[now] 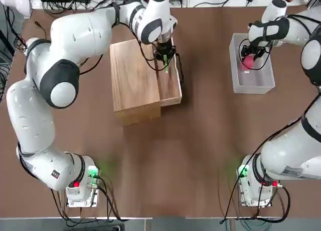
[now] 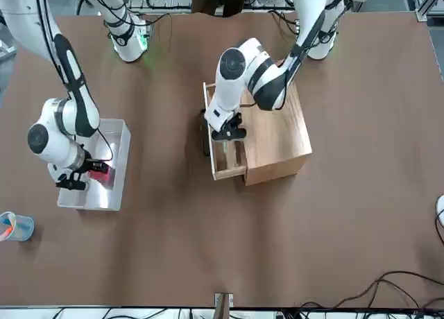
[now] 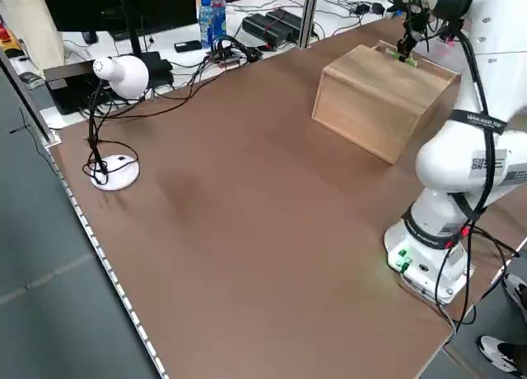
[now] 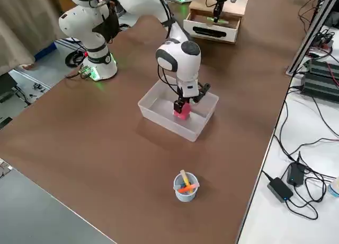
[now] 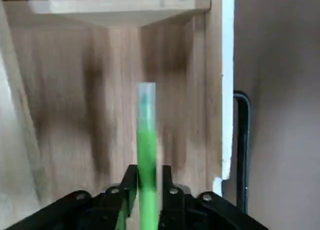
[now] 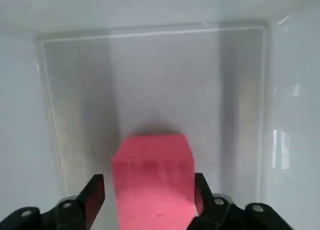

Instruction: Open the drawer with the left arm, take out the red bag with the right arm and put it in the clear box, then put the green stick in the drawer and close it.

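The drawer (image 1: pixel 170 85) stands pulled out of the light-wood cabinet (image 1: pixel 133 83), with its dark bar handle (image 5: pixel 243 140) on the outer side. My left gripper (image 1: pixel 164 58) hangs over the open drawer, opening around the green stick (image 5: pixel 146 140). The stick lies level over the drawer floor. My right gripper (image 1: pixel 249 58) is lowered into the clear box (image 1: pixel 263 83). The red bag (image 6: pixel 152 175) sits on the box floor between its fingers (image 6: pixel 95 190), with a gap on each side, so the gripper is open.
A small blue cup (image 2: pixel 15 227) holding orange bits stands near the table corner beyond the clear box. A white desk lamp (image 3: pixel 115 74) sits on the table's left side. Cables and equipment lie along the far edge.
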`<state>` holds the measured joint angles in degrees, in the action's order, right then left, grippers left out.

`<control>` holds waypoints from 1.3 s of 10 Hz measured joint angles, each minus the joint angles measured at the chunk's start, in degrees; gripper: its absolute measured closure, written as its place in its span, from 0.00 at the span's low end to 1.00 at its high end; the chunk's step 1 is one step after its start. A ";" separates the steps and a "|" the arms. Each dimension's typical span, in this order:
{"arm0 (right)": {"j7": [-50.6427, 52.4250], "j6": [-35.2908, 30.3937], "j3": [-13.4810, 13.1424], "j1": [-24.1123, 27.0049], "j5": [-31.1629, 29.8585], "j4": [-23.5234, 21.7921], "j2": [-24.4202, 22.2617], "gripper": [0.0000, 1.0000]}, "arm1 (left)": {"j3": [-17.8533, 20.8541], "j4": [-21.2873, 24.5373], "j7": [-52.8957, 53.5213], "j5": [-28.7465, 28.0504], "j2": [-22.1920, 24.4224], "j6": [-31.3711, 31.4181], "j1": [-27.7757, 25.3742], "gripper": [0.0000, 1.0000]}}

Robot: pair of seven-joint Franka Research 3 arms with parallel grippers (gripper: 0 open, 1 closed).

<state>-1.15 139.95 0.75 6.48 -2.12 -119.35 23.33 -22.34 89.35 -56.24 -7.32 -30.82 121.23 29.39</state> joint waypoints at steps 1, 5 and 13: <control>0.06 -0.01 0.20 -0.02 0.00 0.87 -0.13 0.04 | 0.00 -0.69 0.01 -0.26 0.10 -0.09 -0.01 0.52; -8.05 -17.56 2.40 -2.83 0.74 9.39 -5.83 0.02 | 0.16 -1.87 0.06 -0.58 5.53 -10.16 -1.81 0.00; -24.33 -21.45 3.49 -14.36 27.07 8.79 -3.51 0.92 | 5.84 -1.86 14.78 2.96 21.37 -21.73 -17.53 0.00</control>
<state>-25.48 118.50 4.24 -7.88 24.95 -110.56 19.83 -16.49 87.49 -41.46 -4.36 -9.45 99.50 11.86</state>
